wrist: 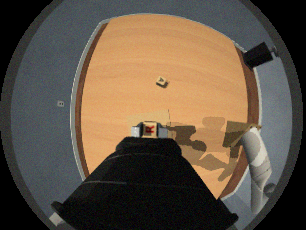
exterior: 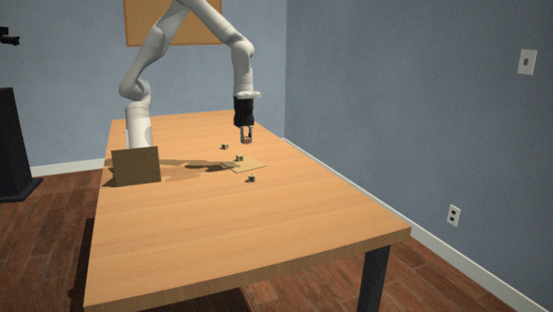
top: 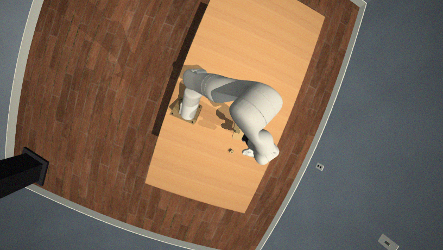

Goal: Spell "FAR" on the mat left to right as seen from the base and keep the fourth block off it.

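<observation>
From my station I am viewing the wooden tabletop [top: 198, 174] [exterior: 217, 220] [wrist: 200, 60], which is carrying everything in the work area. The white arm [top: 254, 105] [exterior: 242, 57] [wrist: 257, 165] is arching over it from its base. A thin, light tan mat [top: 236, 135] [exterior: 251, 165] [wrist: 136, 120] is lying on the tabletop, partly hidden from the top view by the arm. The black gripper [exterior: 246, 141] [wrist: 149, 127] is pointing down and pinching the block marked R [exterior: 247, 140] [wrist: 149, 129], keeping it raised above the tabletop. Of the remaining blocks, one [exterior: 239, 158] is sitting on the mat toward its far side; its letter I cannot read. A second [top: 231, 151] [exterior: 251, 178] [wrist: 161, 81] is resting off the mat, on the near side in the exterior view. A third [exterior: 225, 146] is resting off the mat beyond its far side.
</observation>
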Robot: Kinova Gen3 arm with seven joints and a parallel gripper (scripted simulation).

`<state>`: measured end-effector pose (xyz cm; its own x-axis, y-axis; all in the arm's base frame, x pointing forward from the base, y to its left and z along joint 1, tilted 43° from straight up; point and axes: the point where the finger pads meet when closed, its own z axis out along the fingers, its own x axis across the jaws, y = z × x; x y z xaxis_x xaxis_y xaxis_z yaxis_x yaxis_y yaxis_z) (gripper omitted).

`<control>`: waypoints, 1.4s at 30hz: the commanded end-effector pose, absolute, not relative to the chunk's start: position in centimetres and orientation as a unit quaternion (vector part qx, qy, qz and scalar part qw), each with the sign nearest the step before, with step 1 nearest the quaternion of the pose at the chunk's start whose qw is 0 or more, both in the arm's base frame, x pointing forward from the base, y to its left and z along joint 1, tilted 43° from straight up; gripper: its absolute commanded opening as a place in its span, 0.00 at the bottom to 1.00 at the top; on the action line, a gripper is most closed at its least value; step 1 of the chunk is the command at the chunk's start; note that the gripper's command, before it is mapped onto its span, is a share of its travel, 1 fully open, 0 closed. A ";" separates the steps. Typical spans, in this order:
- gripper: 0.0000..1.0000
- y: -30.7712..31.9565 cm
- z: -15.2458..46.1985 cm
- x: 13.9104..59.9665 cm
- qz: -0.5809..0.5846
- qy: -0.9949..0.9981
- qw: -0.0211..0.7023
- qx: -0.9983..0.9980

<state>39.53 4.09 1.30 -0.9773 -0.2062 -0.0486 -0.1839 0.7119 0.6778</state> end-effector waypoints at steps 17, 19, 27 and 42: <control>0.49 7.9 -2.9 38.9 -0.364 -0.925 0.013 0.109; 0.49 8.6 -3.6 38.7 -0.364 -0.925 0.013 0.110; 0.49 10.0 -5.4 38.5 -0.364 -0.925 0.012 0.108; 0.49 10.4 -5.8 38.6 -0.364 -0.925 0.011 0.107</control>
<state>38.68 10.38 -5.56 -0.9776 -0.2033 -0.0546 -0.1855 0.7097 0.6796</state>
